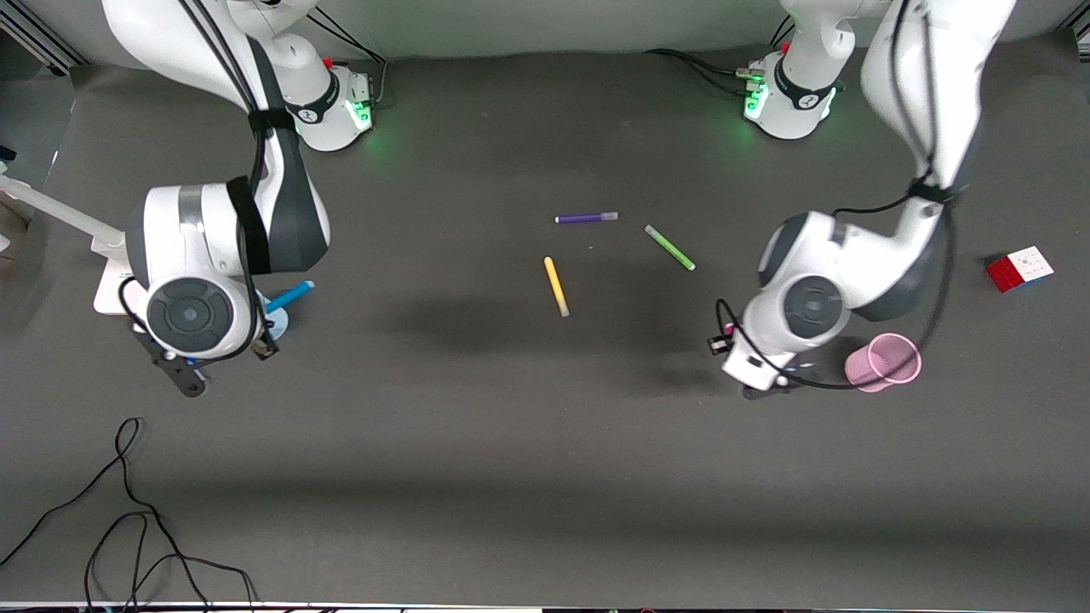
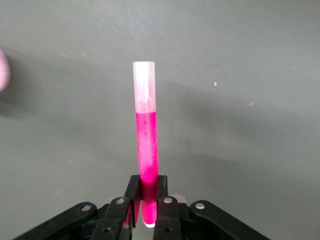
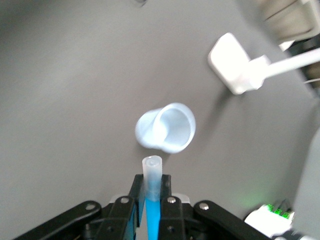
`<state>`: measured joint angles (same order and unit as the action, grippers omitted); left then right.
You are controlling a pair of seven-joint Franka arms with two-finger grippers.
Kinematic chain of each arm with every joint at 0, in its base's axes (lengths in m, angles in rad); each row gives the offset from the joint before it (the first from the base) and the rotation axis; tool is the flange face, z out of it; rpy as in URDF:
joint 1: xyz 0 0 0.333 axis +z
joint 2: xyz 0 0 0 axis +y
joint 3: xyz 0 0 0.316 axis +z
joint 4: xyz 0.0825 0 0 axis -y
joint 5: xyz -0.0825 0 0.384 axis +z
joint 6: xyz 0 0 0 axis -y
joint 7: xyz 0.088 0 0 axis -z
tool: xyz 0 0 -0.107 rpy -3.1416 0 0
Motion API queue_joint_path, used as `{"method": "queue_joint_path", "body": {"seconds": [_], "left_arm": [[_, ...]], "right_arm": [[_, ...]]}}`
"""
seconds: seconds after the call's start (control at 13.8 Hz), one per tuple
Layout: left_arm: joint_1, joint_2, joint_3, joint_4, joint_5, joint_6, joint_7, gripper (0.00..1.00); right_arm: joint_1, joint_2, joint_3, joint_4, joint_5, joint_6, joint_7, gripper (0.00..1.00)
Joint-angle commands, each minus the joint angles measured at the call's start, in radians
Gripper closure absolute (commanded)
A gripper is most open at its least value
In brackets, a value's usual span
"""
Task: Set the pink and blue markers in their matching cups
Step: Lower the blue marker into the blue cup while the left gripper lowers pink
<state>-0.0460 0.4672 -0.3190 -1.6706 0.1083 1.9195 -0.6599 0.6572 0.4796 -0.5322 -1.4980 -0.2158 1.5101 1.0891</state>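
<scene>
A dark grey mat (image 1: 511, 443) covers the whole table, matte and faintly creased, with a loose black cable (image 1: 128, 519) curling over the corner nearest the front camera at my right arm's end. Both of my bases glow green along the table's edge farthest from that camera.

My right gripper (image 3: 148, 200) hangs in the air over the pale blue cup (image 3: 167, 127), its fingers (image 3: 136, 192) clenched on the blue marker (image 3: 152, 200), whose pale cap end points down toward the cup's open mouth. In the front view the marker's blue end (image 1: 289, 296) pokes out past my wrist, and only a sliver of the cup (image 1: 278, 323) shows beneath it. A white stand (image 3: 240, 70) rests on the mat near the cup.

My left gripper (image 2: 146, 197) is up over bare mat beside the pink cup (image 1: 886, 362), fingers (image 2: 162, 192) clamped on the pink marker (image 2: 146, 150), its translucent cap leading. The pink cup stands toward my left arm's end of the table.

Mid-table lie a purple marker (image 1: 586, 218), a green marker (image 1: 669, 248) and, nearer the front camera than both, a yellow marker (image 1: 556, 287), all apart from one another. A puzzle cube (image 1: 1019, 268) sits at my left arm's end.
</scene>
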Motion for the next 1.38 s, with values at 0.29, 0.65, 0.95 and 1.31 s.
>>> {"method": "queue_joint_path", "body": {"seconds": [0.29,0.65,0.95,1.31], "left_arm": [[0.178,-0.065,-0.003,0.218,-0.048,-0.399,0.351,1.00],[0.311,-0.072,0.003,0.221,-0.035,-0.566,0.669,1.00],[0.341,-0.027,0.005,0.221,-0.018,-0.605,0.686,1.00],[0.339,0.059,0.043,0.261,0.031,-0.608,0.663,1.00]], "right_arm": [[-0.034,-0.009,-0.110,-0.211,-0.169,0.237,-0.025,1.00],[-0.030,0.004,-0.114,-0.284,-0.191,0.309,-0.011,1.00],[-0.028,0.020,-0.114,-0.314,-0.191,0.370,0.003,1.00],[-0.027,0.062,-0.114,-0.317,-0.191,0.404,0.093,0.96]]}}
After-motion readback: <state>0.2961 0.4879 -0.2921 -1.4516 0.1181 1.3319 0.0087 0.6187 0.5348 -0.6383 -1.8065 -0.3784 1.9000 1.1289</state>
